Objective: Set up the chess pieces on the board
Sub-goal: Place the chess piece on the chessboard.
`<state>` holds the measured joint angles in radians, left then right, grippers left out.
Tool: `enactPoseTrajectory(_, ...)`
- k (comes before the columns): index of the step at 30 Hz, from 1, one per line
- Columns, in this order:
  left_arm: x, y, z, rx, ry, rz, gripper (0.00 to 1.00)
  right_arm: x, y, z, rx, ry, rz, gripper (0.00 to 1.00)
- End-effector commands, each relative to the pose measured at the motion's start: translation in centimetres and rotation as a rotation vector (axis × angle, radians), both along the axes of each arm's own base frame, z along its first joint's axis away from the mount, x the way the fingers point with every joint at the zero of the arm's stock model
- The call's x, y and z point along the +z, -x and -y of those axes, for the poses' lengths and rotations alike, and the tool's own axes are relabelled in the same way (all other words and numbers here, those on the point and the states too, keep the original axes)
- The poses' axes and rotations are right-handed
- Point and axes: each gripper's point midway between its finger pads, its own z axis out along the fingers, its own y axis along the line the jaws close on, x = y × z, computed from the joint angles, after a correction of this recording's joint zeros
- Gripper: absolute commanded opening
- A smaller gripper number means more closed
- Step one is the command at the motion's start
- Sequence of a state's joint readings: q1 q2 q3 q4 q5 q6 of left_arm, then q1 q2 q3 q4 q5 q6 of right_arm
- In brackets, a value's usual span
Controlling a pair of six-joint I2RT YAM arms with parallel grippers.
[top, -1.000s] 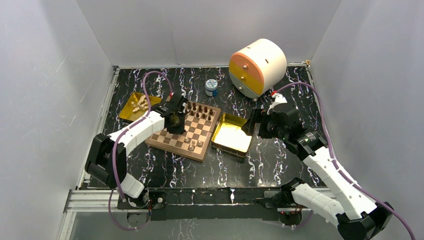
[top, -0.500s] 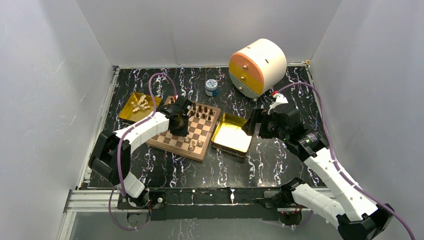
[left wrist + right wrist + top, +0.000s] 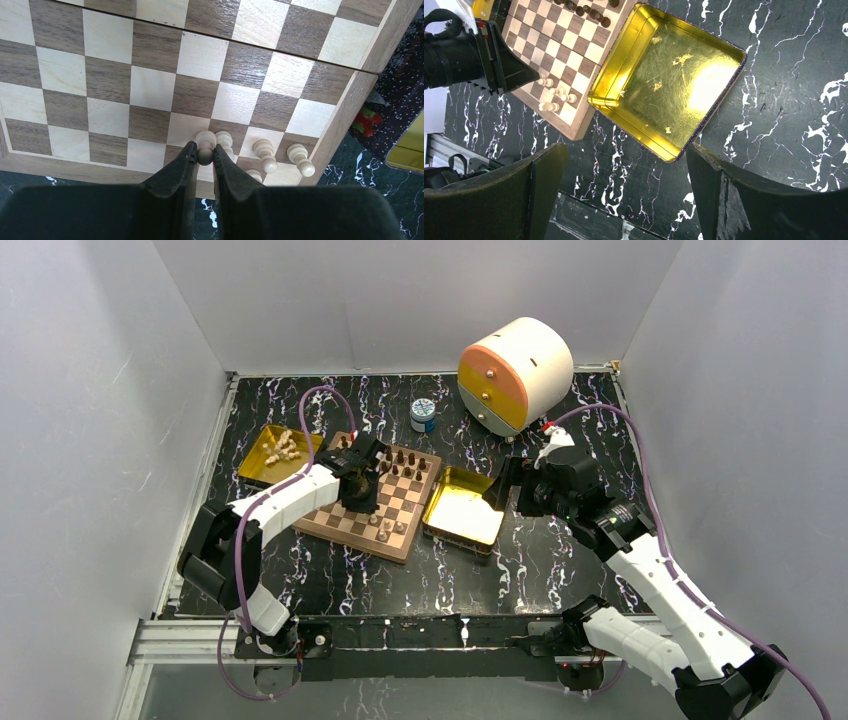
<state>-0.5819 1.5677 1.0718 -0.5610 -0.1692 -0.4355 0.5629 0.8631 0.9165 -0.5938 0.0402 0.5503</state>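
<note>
Near the front right corner of the square wooden checkered board (image 3: pixel 107 75), the left tool (image 3: pixel 204 151) is clenched on a pale tan wooden pawn (image 3: pixel 205 141). Other pale pawns (image 3: pixel 264 154) stand just beside it, toward the rim. The right tool (image 3: pixel 625 149) hangs spread wide, grasping nothing, above a shiny gold rectangular tray (image 3: pixel 664 85) on the black marbled desk (image 3: pixel 784 100). Dark brown chessmen (image 3: pixel 405 462) line the board's far rows.
</note>
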Motion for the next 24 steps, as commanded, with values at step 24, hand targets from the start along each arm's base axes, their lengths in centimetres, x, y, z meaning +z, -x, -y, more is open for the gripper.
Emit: enactPoseTrajectory(24, -0.4, 0.3, -1.6, 0.025, -0.090, 0.010, 0.11, 2.5, -0.8, -0.6, 0.003, -0.057, 0.077, 0.99)
